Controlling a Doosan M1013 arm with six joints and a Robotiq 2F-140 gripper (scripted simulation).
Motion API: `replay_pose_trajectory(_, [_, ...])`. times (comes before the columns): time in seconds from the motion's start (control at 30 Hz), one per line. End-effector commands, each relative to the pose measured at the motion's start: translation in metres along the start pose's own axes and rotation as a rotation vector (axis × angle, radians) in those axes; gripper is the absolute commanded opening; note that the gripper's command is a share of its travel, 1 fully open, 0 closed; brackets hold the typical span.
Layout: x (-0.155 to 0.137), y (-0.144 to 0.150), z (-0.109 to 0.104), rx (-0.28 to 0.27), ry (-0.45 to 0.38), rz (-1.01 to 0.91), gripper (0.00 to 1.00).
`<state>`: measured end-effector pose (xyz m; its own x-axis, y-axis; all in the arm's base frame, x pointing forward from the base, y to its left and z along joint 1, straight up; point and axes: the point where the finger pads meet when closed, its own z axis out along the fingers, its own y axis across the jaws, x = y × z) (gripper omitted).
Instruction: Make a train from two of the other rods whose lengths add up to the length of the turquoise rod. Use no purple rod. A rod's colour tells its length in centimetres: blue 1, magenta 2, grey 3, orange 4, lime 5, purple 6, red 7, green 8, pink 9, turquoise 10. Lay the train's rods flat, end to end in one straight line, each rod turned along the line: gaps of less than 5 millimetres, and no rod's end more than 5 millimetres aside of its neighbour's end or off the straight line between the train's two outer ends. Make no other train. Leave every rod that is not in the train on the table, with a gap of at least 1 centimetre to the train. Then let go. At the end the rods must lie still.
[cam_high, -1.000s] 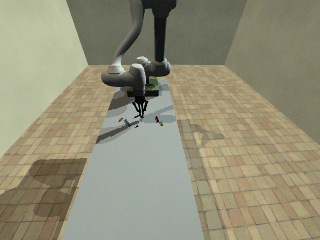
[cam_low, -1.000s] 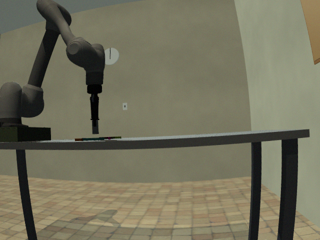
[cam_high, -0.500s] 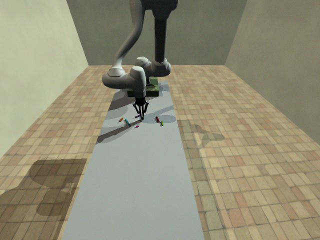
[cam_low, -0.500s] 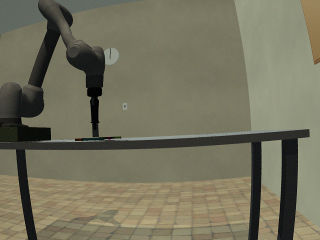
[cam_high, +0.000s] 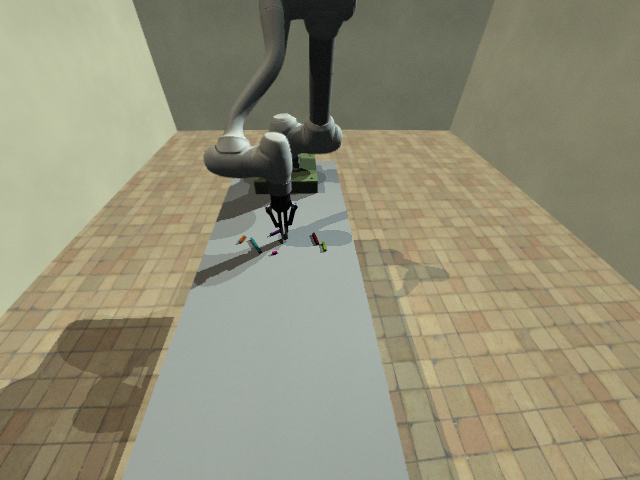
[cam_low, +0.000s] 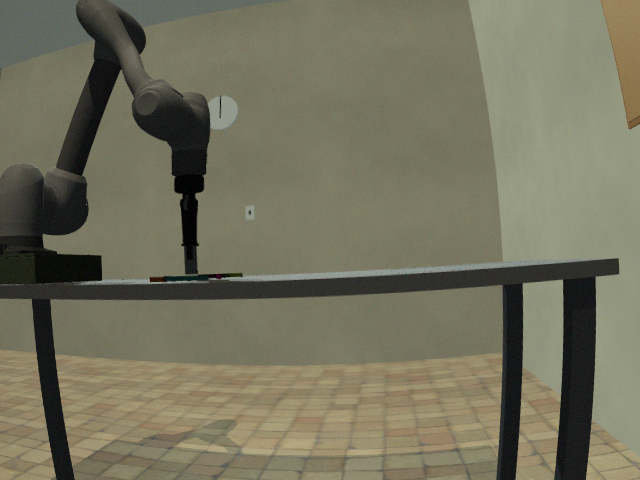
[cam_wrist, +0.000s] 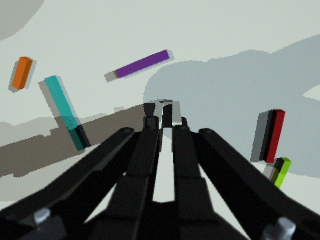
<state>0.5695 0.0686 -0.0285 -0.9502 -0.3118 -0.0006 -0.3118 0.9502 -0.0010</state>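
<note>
Gripper (cam_high: 284, 238) (cam_low: 190, 272) (cam_wrist: 167, 112) narrow, grip on any rod unclear | turquoise rod (cam_high: 255, 245) (cam_low: 180, 277) (cam_wrist: 62, 105) left of it, wrist view | red rod (cam_high: 315, 238) (cam_wrist: 275, 136) at right, likely 1 of 2 needed | train unbuilt; joining, release left

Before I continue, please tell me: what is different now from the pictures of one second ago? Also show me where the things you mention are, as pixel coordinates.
The claw (cam_high: 282, 240) (cam_low: 190, 272) (cam_wrist: 167, 112) moved down, its tips now at or just above the table (cam_high: 258, 361) (cam_low: 413, 279) (cam_wrist: 225, 30). Whether it grips anything, I cannot tell. The orange (cam_high: 242, 239) (cam_low: 157, 279) (cam_wrist: 21, 73), turquoise (cam_high: 255, 245) (cam_low: 180, 277) (cam_wrist: 61, 102), purple (cam_high: 274, 233) (cam_wrist: 143, 63), magenta (cam_high: 274, 252) (cam_low: 218, 276), red (cam_high: 315, 238) (cam_wrist: 275, 135) and lime (cam_high: 324, 246) (cam_low: 235, 274) (cam_wrist: 283, 172) rods stayed.
</note>
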Motion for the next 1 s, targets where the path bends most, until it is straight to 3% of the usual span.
replay_pose_trajectory(0.0, [0.0000,0.0000,-0.0001,0.000,0.000,0.000,0.03])
replay_pose_trajectory(0.97, [0.0000,0.0000,0.0059,0.000,0.000,0.000,0.03])
